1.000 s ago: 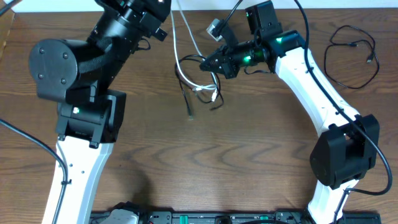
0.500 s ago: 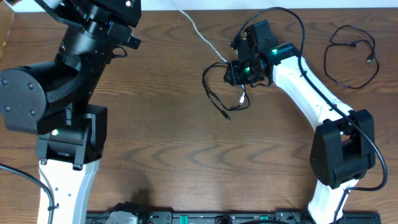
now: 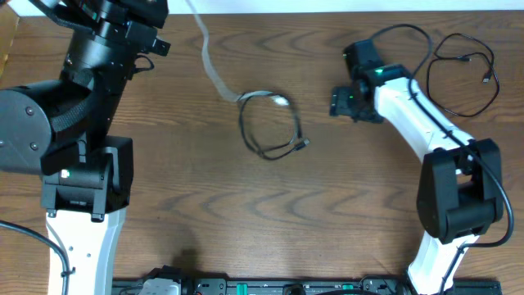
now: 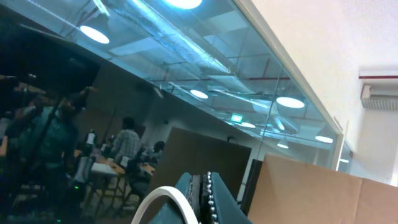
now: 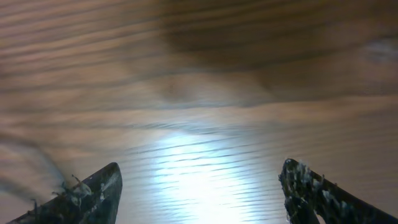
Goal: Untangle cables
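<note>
The white cable [image 3: 214,72] runs from the top edge down to its plug end [image 3: 281,101] at mid-table. In the left wrist view my left gripper [image 4: 204,177] is raised toward the room and shut on the white cable [image 4: 163,200]; it is beyond the overhead view's top edge. The black cable [image 3: 268,152] lies in a loose loop on the table, its top right beside the white plug end. Whether they cross I cannot tell. My right gripper [image 3: 334,103] stands right of the loop, open. Its fingers [image 5: 99,186] are wide apart over bare wood [image 5: 199,124].
Another thin black cord [image 3: 463,78] lies coiled at the far right of the table [image 3: 246,213]. The left arm's dark body [image 3: 90,74] fills the upper left. The right arm [image 3: 426,131] runs along the right side.
My right gripper opened, let the black cable go and drew back to the right. The black cable dropped into a loop. My left arm pulled the white cable up and left.
</note>
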Controlling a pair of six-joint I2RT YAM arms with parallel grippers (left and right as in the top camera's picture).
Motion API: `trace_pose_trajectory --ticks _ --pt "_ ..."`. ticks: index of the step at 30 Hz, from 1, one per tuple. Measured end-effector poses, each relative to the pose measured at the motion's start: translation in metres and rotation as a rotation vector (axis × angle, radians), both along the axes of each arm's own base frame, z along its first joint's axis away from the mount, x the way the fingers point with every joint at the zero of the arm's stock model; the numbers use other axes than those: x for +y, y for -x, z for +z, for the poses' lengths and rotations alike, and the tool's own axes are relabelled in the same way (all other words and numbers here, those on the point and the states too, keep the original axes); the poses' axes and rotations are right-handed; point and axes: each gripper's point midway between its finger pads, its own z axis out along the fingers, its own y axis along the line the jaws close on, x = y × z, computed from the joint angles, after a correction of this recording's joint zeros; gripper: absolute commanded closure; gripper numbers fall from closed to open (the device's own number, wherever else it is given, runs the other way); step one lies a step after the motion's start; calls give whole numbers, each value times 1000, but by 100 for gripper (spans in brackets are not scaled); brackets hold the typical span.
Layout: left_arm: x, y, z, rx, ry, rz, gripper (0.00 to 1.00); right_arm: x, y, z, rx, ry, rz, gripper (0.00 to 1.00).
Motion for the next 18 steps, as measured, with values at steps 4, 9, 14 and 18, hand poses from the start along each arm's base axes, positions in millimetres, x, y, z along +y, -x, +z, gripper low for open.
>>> trace_pose_trajectory --ticks 4,9,14,18 --pt "1 -5 -6 35 -4 6 93 -21 -16 2 -36 -65 8 19" --pt "1 -10 -14 75 -9 6 93 50 -20 24 -112 -377 334 19" --pt "1 -11 -15 80 -10 6 93 127 9 44 -138 -563 617 18" --pt "0 -15 -22 116 -15 6 93 182 51 51 -123 -630 861 17"
